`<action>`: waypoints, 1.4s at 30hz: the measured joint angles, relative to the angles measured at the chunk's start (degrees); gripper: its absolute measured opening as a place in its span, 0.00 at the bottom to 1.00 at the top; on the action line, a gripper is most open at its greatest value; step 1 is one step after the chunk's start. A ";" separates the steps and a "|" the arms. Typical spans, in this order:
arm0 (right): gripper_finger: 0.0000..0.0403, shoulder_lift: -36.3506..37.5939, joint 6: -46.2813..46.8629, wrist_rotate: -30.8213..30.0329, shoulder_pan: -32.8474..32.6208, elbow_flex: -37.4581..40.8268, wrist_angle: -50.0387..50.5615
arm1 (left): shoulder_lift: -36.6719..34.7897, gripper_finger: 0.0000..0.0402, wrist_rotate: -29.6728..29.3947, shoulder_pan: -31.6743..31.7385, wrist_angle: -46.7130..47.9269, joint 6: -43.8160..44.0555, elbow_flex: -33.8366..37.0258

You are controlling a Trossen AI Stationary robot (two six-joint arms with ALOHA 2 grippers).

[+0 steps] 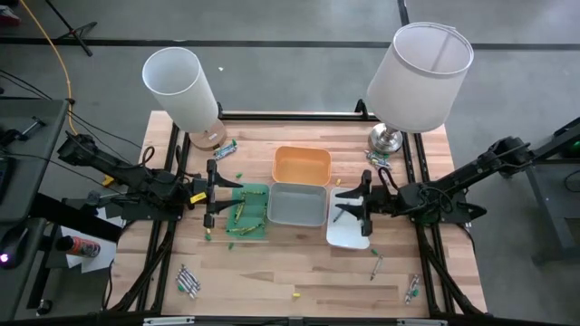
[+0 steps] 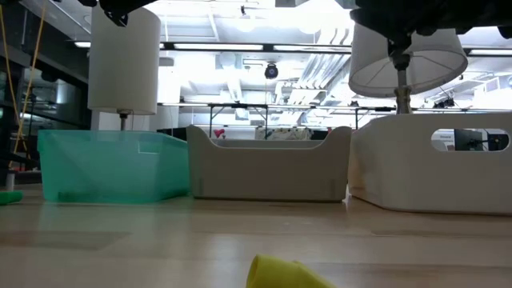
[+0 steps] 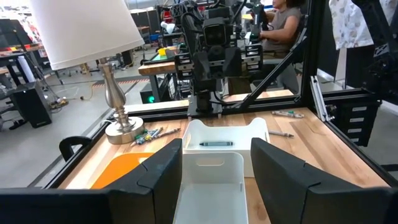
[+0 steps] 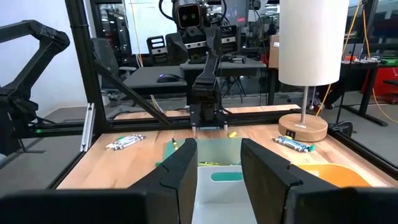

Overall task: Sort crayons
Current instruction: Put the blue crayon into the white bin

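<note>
Between picks: both the left gripper (image 1: 210, 192) and right gripper (image 1: 365, 206) hang open and empty over the trays; next, reach for loose crayons (image 1: 188, 280) on the table (image 1: 299, 276).

Evenly bright throughout, lit from ceiling strips (image 2: 264, 46) glaring white across the low view. Soft, faint shadows on the table (image 1: 308, 272). Blurred, out of focus: yellow crayon (image 2: 280, 274) nearest the low lens. Sharp elsewhere, mild bowing at wrist-view edges.
</note>
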State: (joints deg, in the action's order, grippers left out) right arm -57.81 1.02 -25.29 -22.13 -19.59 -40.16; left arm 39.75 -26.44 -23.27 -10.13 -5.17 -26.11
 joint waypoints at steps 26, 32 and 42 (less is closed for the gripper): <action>0.29 -0.01 2.58 -1.84 4.87 0.02 -0.96 | 14.61 0.43 -22.68 12.58 5.96 12.60 0.04; 0.29 -1.68 4.50 -1.06 6.10 0.02 -0.33 | 20.00 0.38 -11.62 30.01 26.96 28.28 -2.75; 0.29 -5.73 5.86 -0.83 6.12 0.07 -1.38 | 20.81 0.32 -9.62 43.93 28.14 29.08 1.58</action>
State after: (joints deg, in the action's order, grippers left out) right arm -63.54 6.87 -26.12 -16.01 -19.53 -41.54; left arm 60.55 -36.06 20.66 18.01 23.92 -24.53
